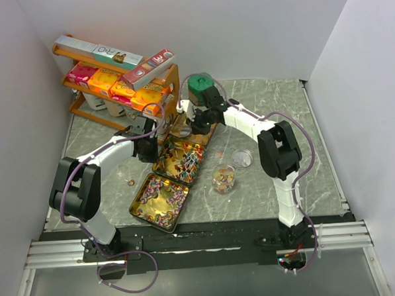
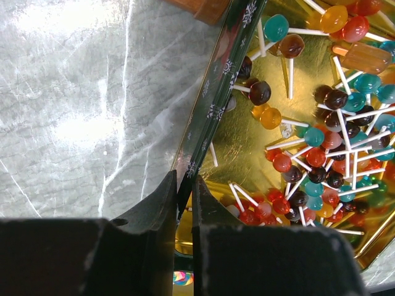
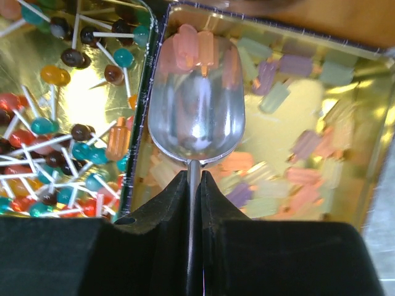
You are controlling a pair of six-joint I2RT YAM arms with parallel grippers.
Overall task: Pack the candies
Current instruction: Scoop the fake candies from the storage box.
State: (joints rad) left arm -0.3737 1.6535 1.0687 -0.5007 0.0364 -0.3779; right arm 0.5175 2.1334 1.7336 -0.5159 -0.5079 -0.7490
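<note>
Scoop (image 3: 197, 117) tight in right hand (image 3: 194, 176) (candies (image 3: 194, 49) aboard), tin rim (image 2: 210, 117) tight in left hand (image 2: 184, 182), both low.

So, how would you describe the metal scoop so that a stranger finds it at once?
Find the row of gold tins in the middle of the table. Over the farthest tin, the right pincer holds a small scoop by its thin handle. It is the only silver thing among the candies, and a few pink-orange ones lie in its bowl.
</note>
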